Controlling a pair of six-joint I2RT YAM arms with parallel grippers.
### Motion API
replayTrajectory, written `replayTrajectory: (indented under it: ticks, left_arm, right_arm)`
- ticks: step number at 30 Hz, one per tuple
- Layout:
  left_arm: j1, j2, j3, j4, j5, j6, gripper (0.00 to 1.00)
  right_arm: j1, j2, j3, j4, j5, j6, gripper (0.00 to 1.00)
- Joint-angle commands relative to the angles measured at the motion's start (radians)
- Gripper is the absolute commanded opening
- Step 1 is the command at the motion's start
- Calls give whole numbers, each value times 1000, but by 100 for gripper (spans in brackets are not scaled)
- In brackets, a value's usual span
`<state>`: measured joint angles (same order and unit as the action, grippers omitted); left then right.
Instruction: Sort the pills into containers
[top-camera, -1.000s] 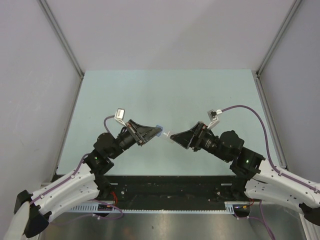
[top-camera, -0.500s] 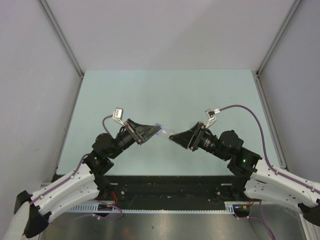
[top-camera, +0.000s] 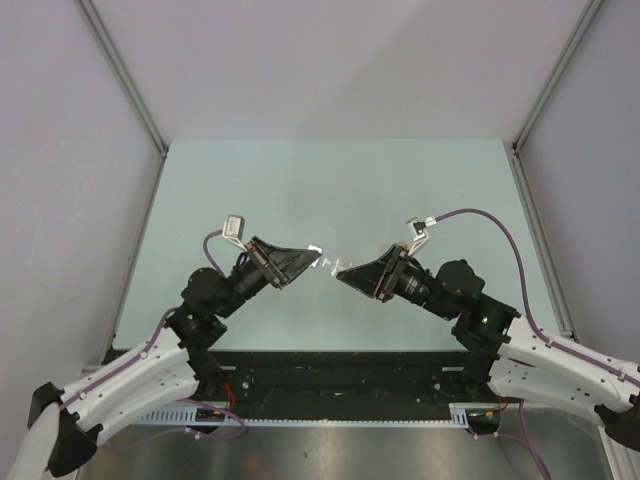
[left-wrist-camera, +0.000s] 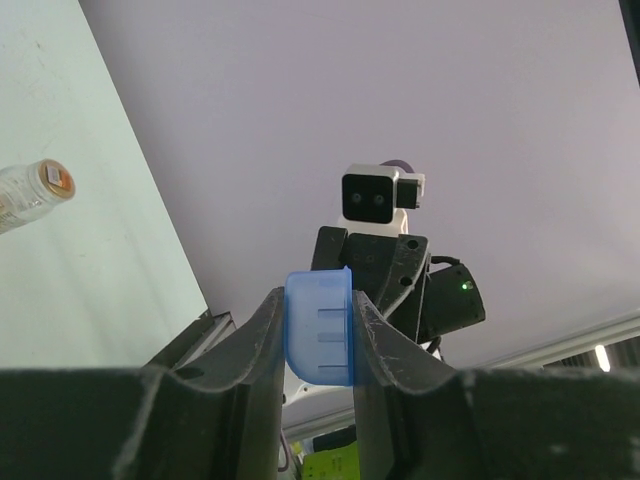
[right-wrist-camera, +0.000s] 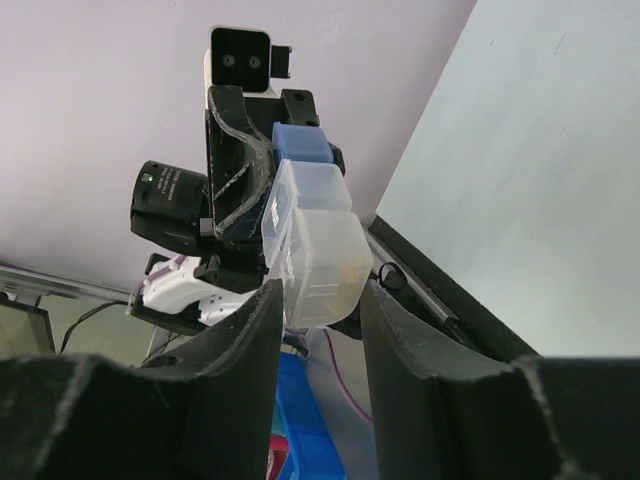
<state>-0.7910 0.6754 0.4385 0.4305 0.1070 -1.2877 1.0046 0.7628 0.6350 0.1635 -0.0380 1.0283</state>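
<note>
My left gripper (left-wrist-camera: 318, 305) is shut on a small blue cap (left-wrist-camera: 320, 330), held in the air; in the top view it (top-camera: 312, 257) is at the table's middle. My right gripper (right-wrist-camera: 320, 292) is shut on a boxy, frosted clear container. The blue cap (right-wrist-camera: 300, 146) sits just beyond the container's end. In the top view a small gap separates the two grippers, with the right one (top-camera: 342, 271) facing the left. A stubby clear jar with an orange-tan end (left-wrist-camera: 35, 190) lies on the table. I see no loose pills.
The pale green table (top-camera: 330, 190) lies between grey walls with metal posts. A black rail (top-camera: 330, 370) runs along the near edge by the arm bases. A blue bin (right-wrist-camera: 300, 440) shows below the table edge in the right wrist view.
The two grippers have moved slightly: the left one with the blue cap rose a little and the right one with the container shifted a little. A gap still shows between them.
</note>
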Motion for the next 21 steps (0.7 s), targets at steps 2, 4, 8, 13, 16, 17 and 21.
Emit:
replayTrajectory:
  ticks: [2, 4, 8, 13, 16, 17, 21]
  left_arm:
    - [-5, -10, 8, 20, 0, -18, 1]
    - [-5, -11, 5, 22, 0, -21, 0]
    - [-5, -14, -6, 24, 0, -25, 0]
    - [-5, -11, -14, 25, 3, -32, 0]
    - [-7, -10, -17, 27, 5, -35, 0]
    - [-7, -11, -18, 28, 3, -35, 0]
    - [-7, -10, -20, 30, 7, -38, 0]
  right_arm:
    - [0, -2, -1, 97, -36, 9, 34]
    - [0, 0, -1, 100, -36, 7, 31]
    - [0, 0, -1, 97, -33, 7, 22]
    - [0, -8, -1, 91, -23, 4, 5]
    - [2, -10, -1, 102, -30, -7, 28]
    - [2, -8, -1, 108, -33, -8, 44]
    - [0, -2, -1, 125, -40, -11, 53]
